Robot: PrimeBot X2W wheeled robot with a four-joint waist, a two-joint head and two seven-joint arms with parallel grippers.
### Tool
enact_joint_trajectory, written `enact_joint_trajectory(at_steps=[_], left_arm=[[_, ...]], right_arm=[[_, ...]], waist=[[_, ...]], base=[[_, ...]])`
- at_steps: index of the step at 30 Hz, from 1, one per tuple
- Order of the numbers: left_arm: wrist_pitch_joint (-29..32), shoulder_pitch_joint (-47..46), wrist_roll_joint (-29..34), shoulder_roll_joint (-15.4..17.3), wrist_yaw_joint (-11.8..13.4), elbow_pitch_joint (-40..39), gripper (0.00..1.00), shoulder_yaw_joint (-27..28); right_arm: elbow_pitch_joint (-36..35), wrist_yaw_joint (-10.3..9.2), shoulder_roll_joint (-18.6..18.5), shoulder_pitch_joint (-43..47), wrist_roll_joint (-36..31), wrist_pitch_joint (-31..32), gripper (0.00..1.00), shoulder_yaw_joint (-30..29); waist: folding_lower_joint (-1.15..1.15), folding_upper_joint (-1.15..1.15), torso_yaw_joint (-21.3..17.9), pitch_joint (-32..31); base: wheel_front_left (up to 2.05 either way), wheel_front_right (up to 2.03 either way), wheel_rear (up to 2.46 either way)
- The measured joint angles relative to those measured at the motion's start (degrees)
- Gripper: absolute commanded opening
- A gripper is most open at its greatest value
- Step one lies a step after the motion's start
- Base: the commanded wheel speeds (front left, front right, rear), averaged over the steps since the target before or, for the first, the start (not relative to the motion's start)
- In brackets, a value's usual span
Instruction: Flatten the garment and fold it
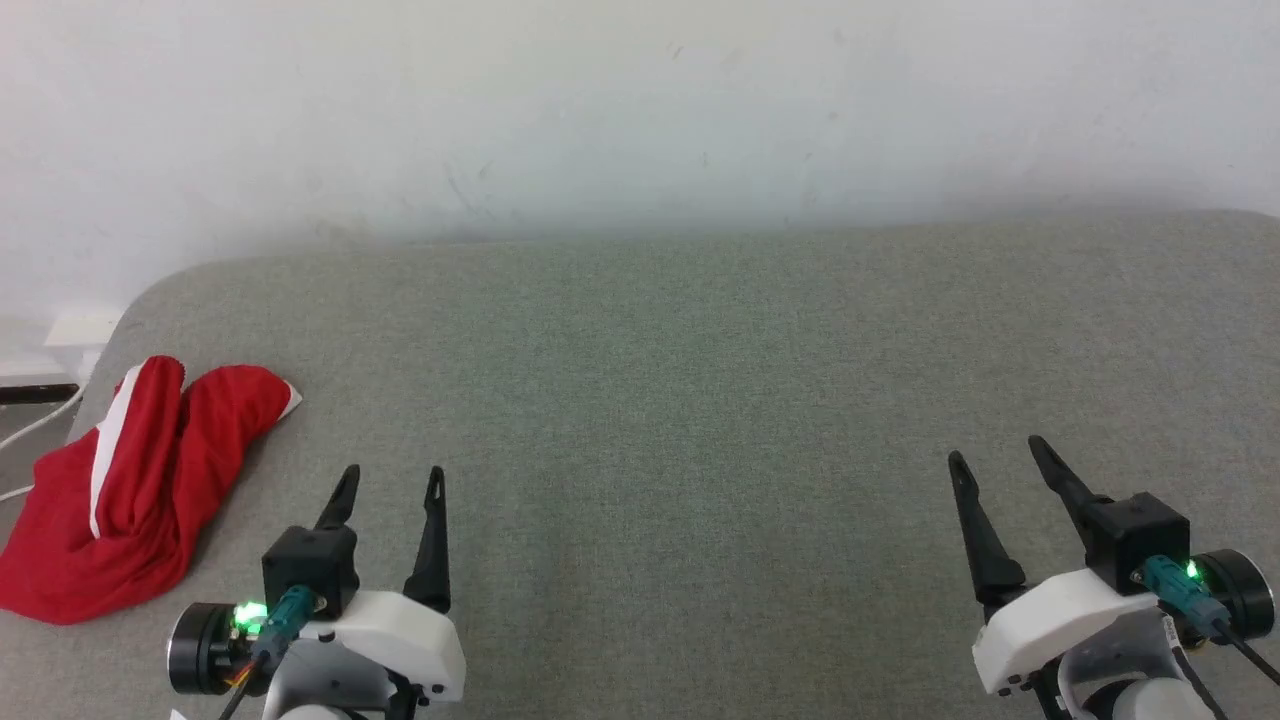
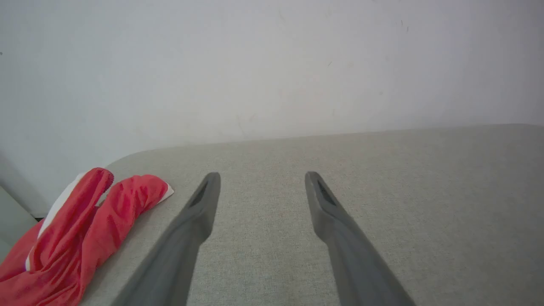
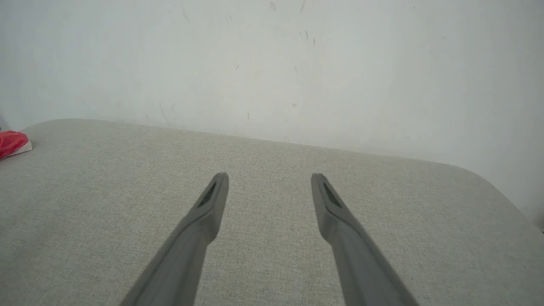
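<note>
The garment [image 1: 130, 490] is a crumpled heap of bright red cloth with a white stripe, lying at the left edge of the grey padded surface [image 1: 680, 400]. In the left wrist view the garment [image 2: 76, 238] sits at the lower left, beside my fingers and apart from them. My left gripper [image 1: 392, 480] hovers open just right of the heap, with nothing between its fingers. My right gripper [image 1: 1000, 455] is open far to the right, also empty. A red corner of the garment [image 3: 12, 142] peeks in at the left edge of the right wrist view.
A white wall [image 1: 640, 110] rises behind the surface. White cables [image 1: 35, 425] and a pale socket box [image 1: 80, 330] lie off the rounded left corner, past the garment. The wide grey middle stretches between my two grippers.
</note>
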Motion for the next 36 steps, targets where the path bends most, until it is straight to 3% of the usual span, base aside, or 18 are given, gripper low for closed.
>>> enact_joint_trajectory(at_steps=[18,36], left_arm=[[-2.03,-0.19,-3.03,0.0,-0.57,0.65,1.0,-0.1],[-4.05,-0.23,-5.76,0.0,-0.99,0.88,1.0,1.65]], right_arm=[[0.24,0.0,0.0,-0.01,1.11,-2.12,1.0,-0.36],[0.2,0.0,0.0,0.01,1.97,-4.2,1.0,0.11]], waist=[[0.0,0.0,2.05,-0.04],[0.0,0.0,9.49,-0.58]], base=[[0.0,0.0,0.0],[0.0,0.0,0.0]])
